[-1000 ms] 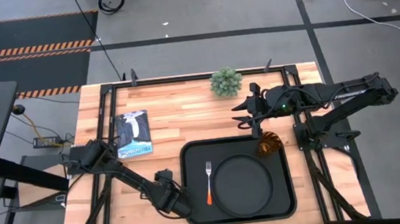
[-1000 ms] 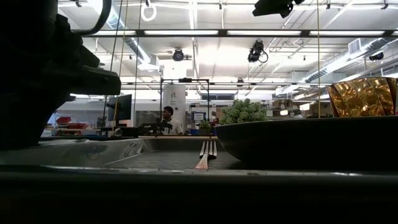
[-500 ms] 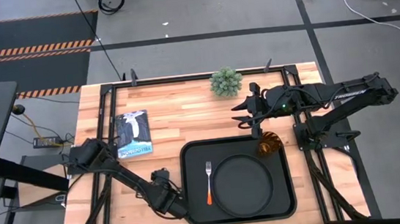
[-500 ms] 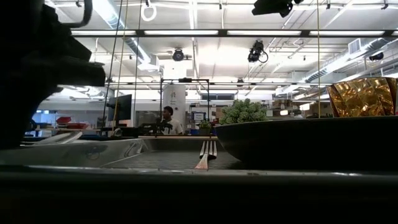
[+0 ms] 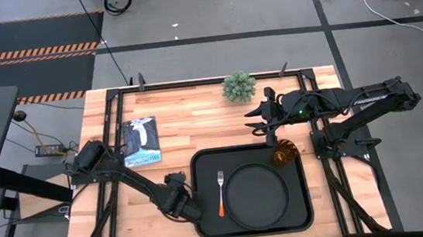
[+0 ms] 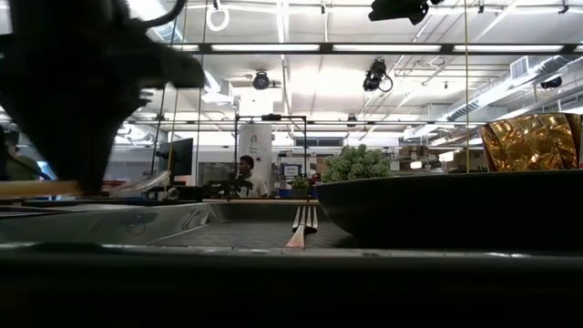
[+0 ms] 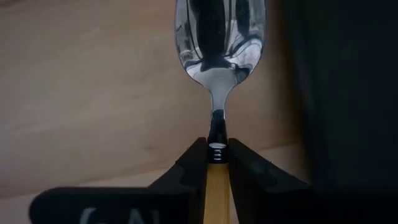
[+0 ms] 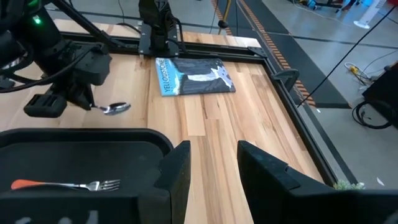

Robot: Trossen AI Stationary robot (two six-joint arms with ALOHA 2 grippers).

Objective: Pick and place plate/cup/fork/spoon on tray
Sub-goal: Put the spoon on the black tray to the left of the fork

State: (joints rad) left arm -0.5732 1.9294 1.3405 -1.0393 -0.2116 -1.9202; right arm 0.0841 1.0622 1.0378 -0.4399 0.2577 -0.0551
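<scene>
My left gripper [image 5: 189, 208] is just left of the black tray [image 5: 200, 160], shut on a spoon with a silver bowl [image 7: 219, 37] and a yellow-orange handle. The spoon also shows in the right wrist view [image 8: 117, 108]. The round black plate [image 5: 256, 196] lies in the tray. Beside it lies a fork [image 5: 220, 191] with silver tines and an orange handle end. The amber cup [image 5: 284, 156] stands at the tray's far right corner. My right gripper [image 8: 208, 168] is open and empty, above the table just beyond the cup. My left gripper pinches the spoon's handle [image 7: 216, 163] between its two fingertips, right where the orange grip meets the silver neck. The fingers come from above, across the handle. The spoon is about level and a little above the table, its bowl sticking out past the fingers.
A small potted plant [image 5: 238, 86] stands at the far edge and a book [image 5: 140, 141] lies at the far left. The low view shows a person [image 6: 244, 173] far behind the table.
My left gripper has gone up and a little toward the table's far edge, staying shut on the spoon. The spoon has been lifted off the table with it.
</scene>
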